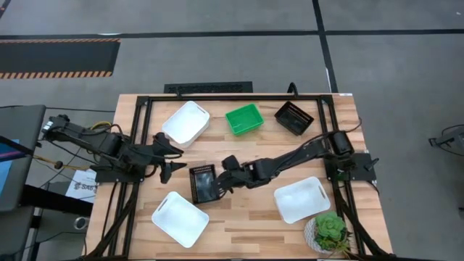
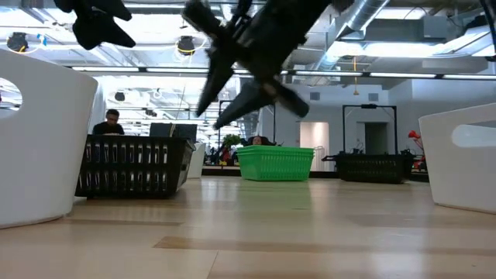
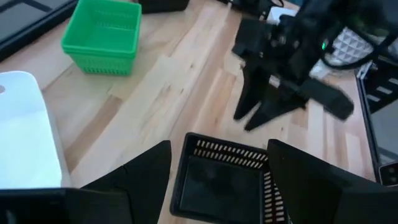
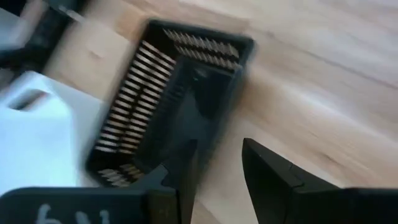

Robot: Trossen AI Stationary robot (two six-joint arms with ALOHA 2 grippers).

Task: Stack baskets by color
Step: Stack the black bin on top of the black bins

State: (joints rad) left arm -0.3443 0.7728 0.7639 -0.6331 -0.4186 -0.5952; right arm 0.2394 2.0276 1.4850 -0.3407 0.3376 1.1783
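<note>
A black slotted basket (image 1: pixel 202 183) stands on its bottom at the table's middle; the right wrist view shows it close up (image 4: pixel 168 93). My right gripper (image 1: pixel 218 181) hangs open just above that basket's right wall, one finger over its inside and one over the bare table (image 4: pixel 219 144). In the low view the fingers (image 2: pixel 221 116) are higher than the basket's rim (image 2: pixel 136 141). My left gripper (image 1: pixel 170 158) is open and raised, left of the basket. A second black basket (image 1: pixel 293 117), a green basket (image 1: pixel 243 119) and a white basket (image 1: pixel 186 123) stand along the far side.
Two more white baskets stand near the front edge, one at the left (image 1: pixel 180 218) and one at the right (image 1: pixel 301 199). A potted plant (image 1: pixel 330 230) sits at the front right corner. Bare wood lies between the two front white baskets.
</note>
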